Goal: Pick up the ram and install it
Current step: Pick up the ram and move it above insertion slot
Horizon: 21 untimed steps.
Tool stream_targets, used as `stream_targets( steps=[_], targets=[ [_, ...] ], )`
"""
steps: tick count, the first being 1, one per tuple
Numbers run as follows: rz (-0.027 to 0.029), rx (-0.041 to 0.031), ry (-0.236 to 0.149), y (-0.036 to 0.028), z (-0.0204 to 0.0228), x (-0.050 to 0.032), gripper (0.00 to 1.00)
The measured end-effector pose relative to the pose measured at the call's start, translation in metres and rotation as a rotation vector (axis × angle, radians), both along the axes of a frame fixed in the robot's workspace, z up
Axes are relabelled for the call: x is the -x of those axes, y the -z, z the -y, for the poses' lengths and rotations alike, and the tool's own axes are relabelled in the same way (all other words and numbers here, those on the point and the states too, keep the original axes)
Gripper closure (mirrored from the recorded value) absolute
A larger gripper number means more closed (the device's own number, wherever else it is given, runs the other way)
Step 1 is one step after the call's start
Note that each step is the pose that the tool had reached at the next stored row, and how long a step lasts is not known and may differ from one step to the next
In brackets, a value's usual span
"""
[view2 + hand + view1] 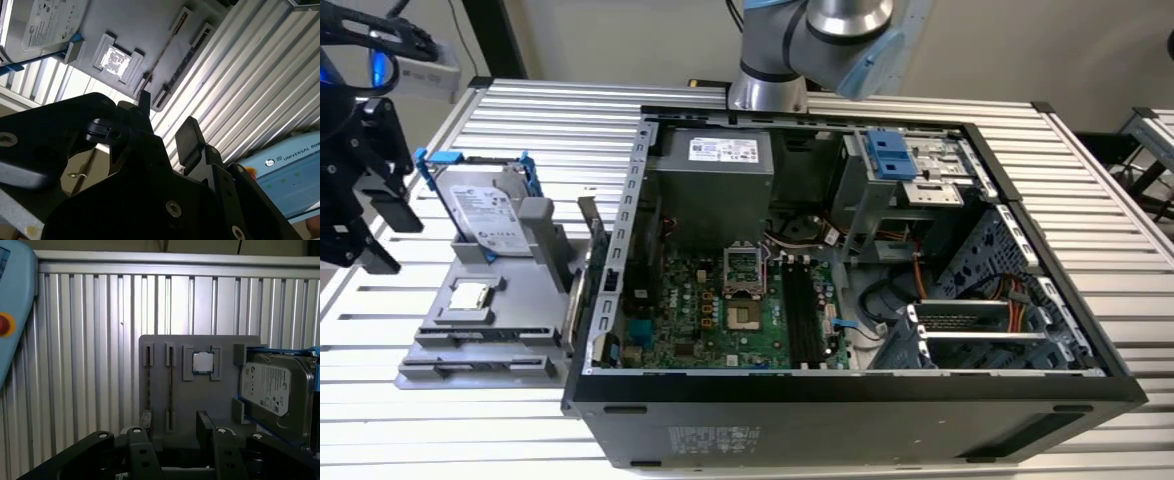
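Open, empty end effector (166, 115) hovers, the ram (165, 50) standing edge-up just ahead; closing off-centre could tip or miss it.

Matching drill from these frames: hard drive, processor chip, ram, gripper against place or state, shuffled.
Things:
1. hard drive
2. processor chip
3. ram
4. gripper

Place or state:
A. jaws apart, nothing between them
B. flat in a square recess of the grey fixture
C. upright in a blue-handled bracket
D. on edge in a narrow slot of the fixture

Pairs: 1-C, 2-B, 3-D, 4-A
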<state>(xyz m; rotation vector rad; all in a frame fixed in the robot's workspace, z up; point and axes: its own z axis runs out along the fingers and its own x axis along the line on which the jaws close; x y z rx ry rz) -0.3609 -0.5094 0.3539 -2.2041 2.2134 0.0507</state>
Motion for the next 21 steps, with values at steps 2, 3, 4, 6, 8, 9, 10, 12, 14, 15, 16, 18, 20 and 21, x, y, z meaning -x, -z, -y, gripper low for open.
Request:
stream_targets(
  steps=[2, 3, 4, 6, 8, 9, 10, 12, 14, 15, 16, 18, 20, 21],
  targets=[
    [-0.0033, 0.0, 0.0, 0.0025, 0.0012, 0.0, 0.0],
    [-0.0055, 0.0001, 0.0, 0.0036, 0.0021, 0.0, 0.0],
    [-0.0077, 0.0003, 0.0, 0.0047, 0.003, 0.0, 0.0],
    [-0.0113, 0.0001, 0.0, 0.0073, 0.0052, 0.0, 0.0],
    [-0.0122, 0.0, 0.0, 0.0108, 0.0072, -0.0001, 0.0],
    [-0.0123, -0.0003, 0.0, 0.0127, 0.0079, 0.0, 0.0],
    [-0.0123, -0.0007, 0.0, 0.0145, 0.0082, 0.0, 0.0],
    [-0.0122, -0.0009, 0.0, 0.018, 0.0083, 0.0001, 0.0],
    [-0.0105, -0.0009, -0.002, 0.0216, 0.0084, -0.0001, 0.0],
    [-0.0096, -0.0008, -0.004, 0.0233, 0.0084, -0.0001, 0.0],
    [-0.0091, -0.0009, -0.006, 0.0251, 0.0084, -0.0001, 0.0],
    [-0.0088, -0.0006, -0.008, 0.0283, 0.0084, -0.0001, 0.0],
    [-0.0088, -0.0003, -0.009, 0.0307, 0.0084, -0.0001, 0.0],
    [-0.0088, -0.0003, -0.01, 0.0315, 0.0084, 0.0, 0.0]
  ],
)
